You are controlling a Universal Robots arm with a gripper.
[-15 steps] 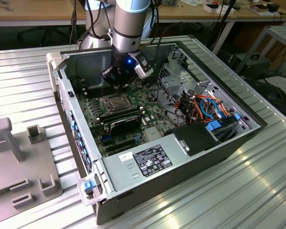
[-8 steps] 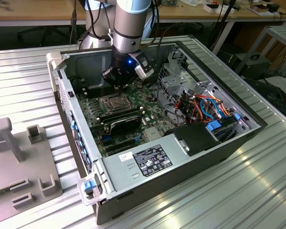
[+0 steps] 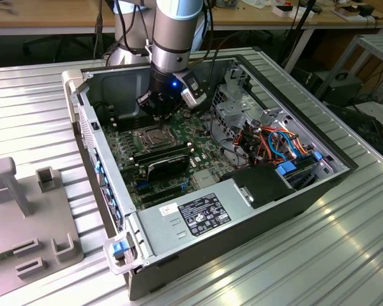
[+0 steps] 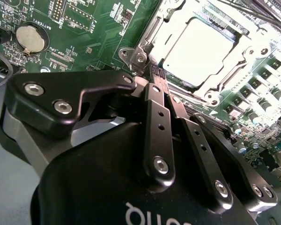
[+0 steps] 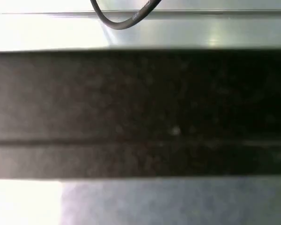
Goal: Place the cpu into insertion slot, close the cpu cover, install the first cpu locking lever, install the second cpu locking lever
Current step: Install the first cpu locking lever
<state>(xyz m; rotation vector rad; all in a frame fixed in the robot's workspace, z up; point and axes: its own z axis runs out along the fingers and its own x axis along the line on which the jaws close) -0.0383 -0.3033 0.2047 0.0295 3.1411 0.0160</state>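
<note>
1. Setting: an open computer case (image 3: 293,191) lies on the ribbed metal surface (image 3: 345,255), with the motherboard (image 3: 179,175) facing up.
2. Tool position: in the exterior view the tool (image 3: 154,115) hangs inside the case, low over the board. It sits just above the side of the insertion slot (image 3: 152,137) that is farther from that camera.
3. Tool state: in the second wrist view the tool (image 4: 158,77) is narrow, its two fingers (image 4: 155,108) drawn together with no gap showing. I cannot tell whether anything thin is pinched between them.
4. Task's thing: the cpu (image 4: 201,47) lies flat in the slot, its pale metal face up. The cpu cover (image 4: 152,40) appears folded down around it, so I judge the first two steps done.
5. Governing relation: the fingertips point at one corner of the slot, just beside a screwed metal tab (image 4: 133,56). The cpu lies directly beyond the tips, close but not touched.
6. Locking lever: its position cannot be made out, so I give no finding on latching.
</note>
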